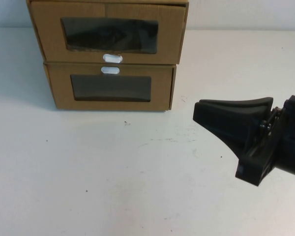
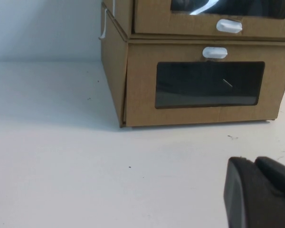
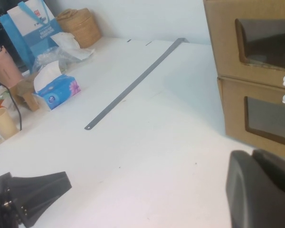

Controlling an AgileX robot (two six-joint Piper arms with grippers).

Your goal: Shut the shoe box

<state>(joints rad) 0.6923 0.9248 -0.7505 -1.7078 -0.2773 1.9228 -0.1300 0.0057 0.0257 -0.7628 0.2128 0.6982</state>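
Note:
The shoe box is the upper of two stacked brown boxes at the table's back. It has a dark window and a white tab below it. Its front stands slightly back from the lower box's front. It also shows in the left wrist view and the right wrist view. My right gripper is shut and empty, hovering right of the boxes and pointing left. It also shows in its wrist view. My left gripper is shut and empty, low over the table in front of the boxes. It also shows in the right wrist view.
The matching lower box has its white tab above its window. Off to the table's left side lie a long metal strip, a tissue pack, a blue bag, a basket and cups.

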